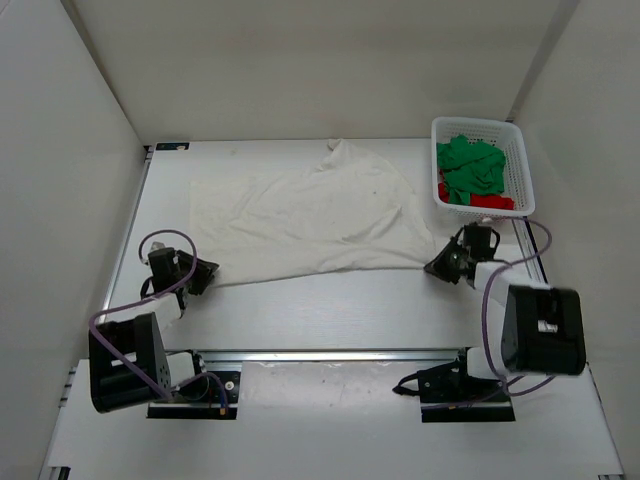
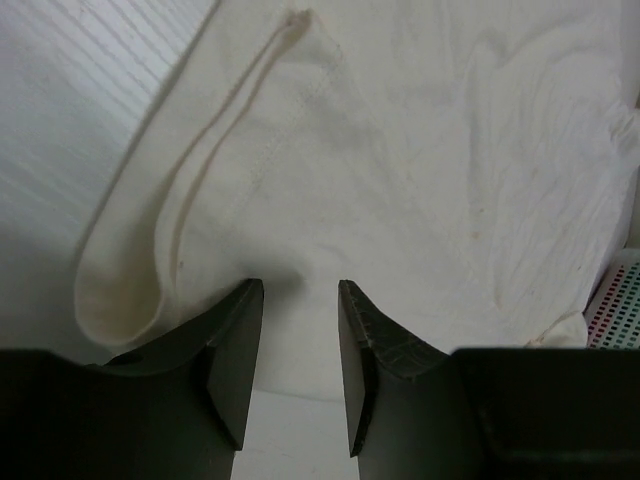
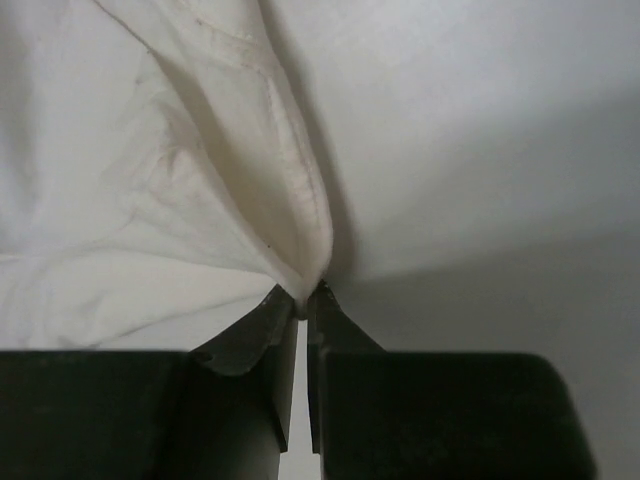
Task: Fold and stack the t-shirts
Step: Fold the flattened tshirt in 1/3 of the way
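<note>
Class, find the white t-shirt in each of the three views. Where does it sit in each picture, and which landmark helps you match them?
Top: the white shirt lies spread across the middle.
Left wrist: it fills most of the frame, beyond the open left tool.
Right wrist: it is at the upper left, its edge pinched in the shut right tool.
Landmark: the basket, far right in the top view, shows at the left wrist view's right edge.

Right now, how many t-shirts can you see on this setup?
3. The white t-shirt lies spread on the table; the green t-shirt is bunched in the basket; the red t-shirt shows at the basket's near end. More may be hidden underneath.
</note>
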Robot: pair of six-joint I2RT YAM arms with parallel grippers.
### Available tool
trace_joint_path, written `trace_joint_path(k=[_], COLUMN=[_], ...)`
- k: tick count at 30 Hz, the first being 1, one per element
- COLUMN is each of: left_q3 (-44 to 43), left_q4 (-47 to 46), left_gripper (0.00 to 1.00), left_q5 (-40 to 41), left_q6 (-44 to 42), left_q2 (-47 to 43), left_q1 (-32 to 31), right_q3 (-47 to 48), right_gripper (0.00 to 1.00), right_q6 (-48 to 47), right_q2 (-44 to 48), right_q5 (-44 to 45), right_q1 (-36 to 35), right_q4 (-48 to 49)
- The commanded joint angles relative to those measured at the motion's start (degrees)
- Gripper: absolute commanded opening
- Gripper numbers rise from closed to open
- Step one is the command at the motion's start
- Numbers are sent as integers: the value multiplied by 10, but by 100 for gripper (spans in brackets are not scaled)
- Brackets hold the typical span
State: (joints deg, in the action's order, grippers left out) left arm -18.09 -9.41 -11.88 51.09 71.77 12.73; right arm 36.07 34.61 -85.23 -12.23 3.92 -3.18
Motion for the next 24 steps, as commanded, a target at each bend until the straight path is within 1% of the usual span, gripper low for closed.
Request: trace_joint_path(k=[1, 2, 3, 5, 6, 7, 8, 10, 11, 12, 13, 14, 15, 16, 17, 18, 19, 20, 21, 22, 23, 24], left_q3=[24, 29, 31, 47, 52, 61, 68, 62, 51, 46, 35, 24, 15, -5, -28, -50, -60, -78, -91, -97, -100, -104], left_q4=[47, 54, 68, 86, 94, 114, 122, 141, 142, 143, 129, 119, 107, 100, 100, 104, 99, 101, 101, 79, 72, 66], left_gripper=[46, 46, 46, 46, 46, 46, 46, 46, 46, 46, 45, 45, 44, 44, 45, 45, 46, 46, 46, 46, 46, 46], left_q5=[33, 34, 34, 32, 31, 31, 30, 15, 18, -1, -21, -32, -35, -23, -9, 27, 67, 91, 116, 118, 118, 107], left_q6=[-10, -13, -13, -17, -19, -26, -24, -26, -33, -34, -34, -33, -38, -43, -56, -73, -84, -99, -116, -122, -130, -137], left_q2=[-35, -43, -59, -86, -107, -131, -143, -192, -196, -201, -197, -196, -190, -180, -175, -165, -151, -146, -129, -116, -106, -89], left_q1=[8, 11, 7, 11, 14, 12, 12, 1, -10, -20, -24, -35, -59, -73, -115, -182, -240, -269, -311, -338, -352, -365], right_q3=[-102, -118, -151, -188, -201, -201, -200, -168, -148, -120, -94, -80, -48, -10, 10, 68, 125, 162, 220, 277, 302, 343], right_gripper=[0, 0, 1, 0, 3, 11, 21, 35, 38, 38, 40, 41, 37, 28, 19, 15, 6, 1, 0, 0, 0, 0], right_q6=[21, 21, 21, 18, 23, 27, 27, 16, 13, 8, 8, 10, 5, -8, -17, -46, -74, -88, -121, -146, -152, -174], right_q2=[114, 137, 185, 282, 305, 347, 385, 407, 407, 407, 403, 392, 379, 343, 286, 252, 176, 102, 70, 2, -57, -80], right_q5=[12, 6, -2, 0, 4, -2, 0, 14, 12, 12, 11, 12, 20, 22, 39, 61, 77, 77, 87, 94, 94, 111], right_q1=[34, 43, 59, 71, 68, 68, 66, 51, 45, 31, 10, -1, -34, -83, -102, -148, -186, -203, -225, -245, -256, -267], right_q4=[-23, -36, -48, -81, -108, -115, -136, -174, -190, -197, -191, -182, -171, -164, -157, -170, -189, -202, -215, -238, -248, -260])
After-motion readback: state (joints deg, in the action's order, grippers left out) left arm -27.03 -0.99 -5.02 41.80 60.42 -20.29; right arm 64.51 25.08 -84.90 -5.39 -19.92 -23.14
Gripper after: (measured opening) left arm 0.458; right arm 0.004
